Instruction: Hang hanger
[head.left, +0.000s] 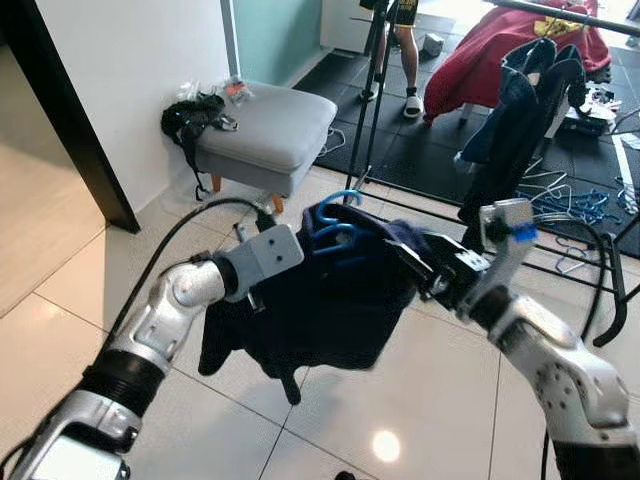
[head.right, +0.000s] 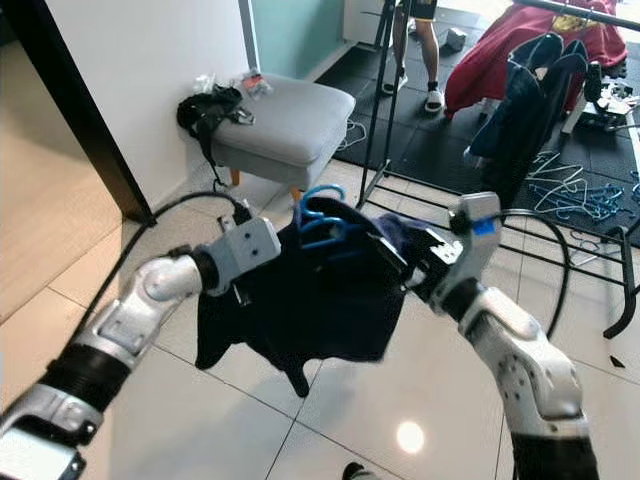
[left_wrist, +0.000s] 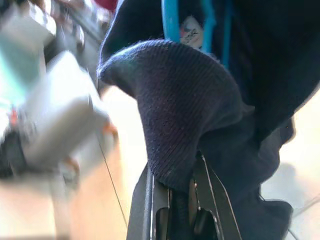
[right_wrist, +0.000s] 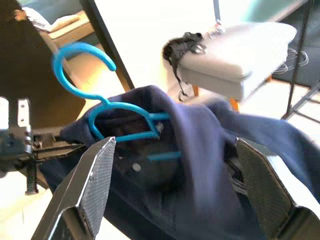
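Two grippers carry a dark navy garment on a blue hanger: left gripper pinches its fabric, while right gripper gapes around the collar.

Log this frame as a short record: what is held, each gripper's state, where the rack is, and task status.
held item: dark shirt on a blue hanger
left gripper: shut on the shirt's fabric
right gripper: fingers open around the shirt's other side
rack: ahead to the right, clothes already on it
nearby: grey stool by the wall
status: hanger not yet on the rack
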